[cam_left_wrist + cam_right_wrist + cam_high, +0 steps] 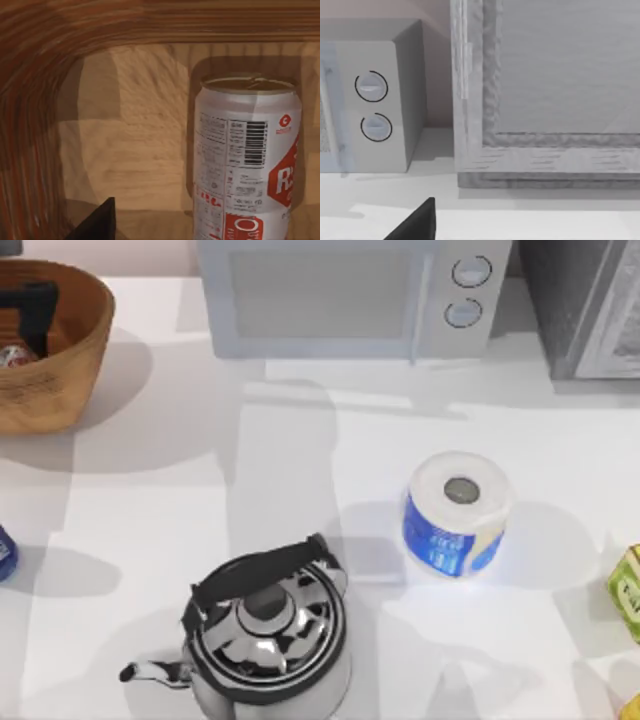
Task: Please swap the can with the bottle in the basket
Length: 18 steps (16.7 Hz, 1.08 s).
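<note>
Left gripper (35, 310): you're inside the wicker basket (85, 340); whether the jaws are released or clenched, you cannot tell.
Can (245, 165): upright just ahead of your jaws, apart. Likely rigid, light, slick; take its mid-wall.
Blue bottle (5, 552): on table, well outside them.

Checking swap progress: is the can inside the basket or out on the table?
Inside. The can stands upright against the basket wall, seen from the left wrist.
</note>
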{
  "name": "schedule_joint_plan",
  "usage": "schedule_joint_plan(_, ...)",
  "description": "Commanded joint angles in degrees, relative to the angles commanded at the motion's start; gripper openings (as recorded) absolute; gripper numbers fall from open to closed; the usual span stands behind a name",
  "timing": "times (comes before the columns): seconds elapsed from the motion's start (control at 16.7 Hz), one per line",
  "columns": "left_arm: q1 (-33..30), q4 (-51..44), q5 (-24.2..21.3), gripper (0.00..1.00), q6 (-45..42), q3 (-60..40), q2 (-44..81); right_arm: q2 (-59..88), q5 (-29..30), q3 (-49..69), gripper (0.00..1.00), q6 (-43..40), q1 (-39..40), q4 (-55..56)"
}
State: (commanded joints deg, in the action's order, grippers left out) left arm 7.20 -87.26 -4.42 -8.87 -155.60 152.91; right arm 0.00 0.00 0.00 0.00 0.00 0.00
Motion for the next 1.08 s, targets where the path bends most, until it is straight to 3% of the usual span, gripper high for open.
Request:
schedule_joint_plan(0.3,-0.2,2.3,0.0,1.0,0.2,2.5,-0.3,0.0,0.0,0.0,1.0,0.0,0.0,0.0)
schedule_joint_plan(0.72,-0.4,15.1,0.1,1.0,0.4,17.2,-2.0,0.0,0.0,0.0,1.0,0.0,0.0,0.0)
schedule_joint_plan(0.96,-0.4,15.7,0.1,1.0,0.4,17.8,-2.1,0.0,0.0,0.0,1.0,0.0,0.0,0.0)
schedule_joint_plan(1.08,-0.4,15.7,0.1,0.85,0.4,17.8,-2.1,0.0,0.0,0.0,1.0,0.0,0.0,0.0)
